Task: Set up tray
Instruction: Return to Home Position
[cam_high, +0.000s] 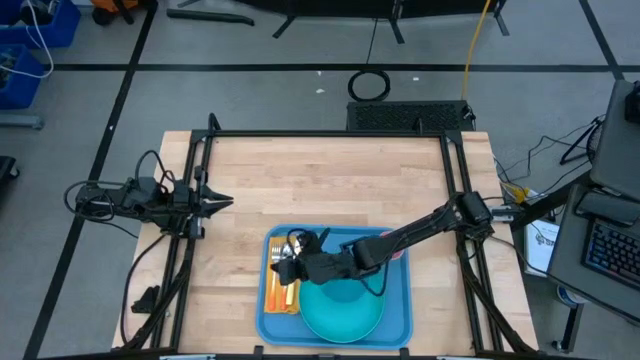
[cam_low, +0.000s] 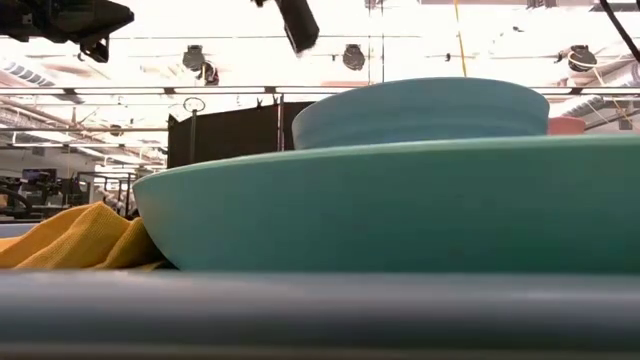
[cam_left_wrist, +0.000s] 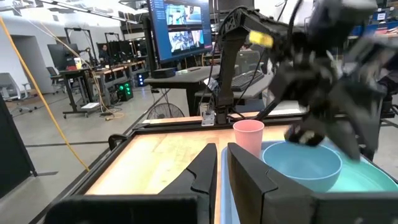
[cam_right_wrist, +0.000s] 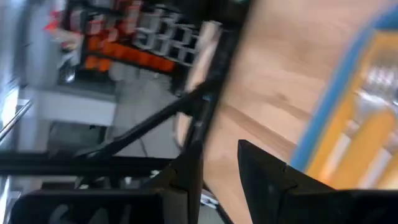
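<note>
hovering over tray (cam_high: 403, 315), right pincer (cam_high: 287, 262) seemingly open; left pincer (cam_high: 222, 201) at table (cam_high: 330, 180) edge.

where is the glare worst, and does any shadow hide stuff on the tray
Low view: ceiling lights burn out the top, leaving the plate backlit but readable. High view: even light; the right end effector, over the napkin, throws at most a soft shadow that hides nothing on the tray. Left wrist view: bright screens behind, no glare on the bowl.
</note>
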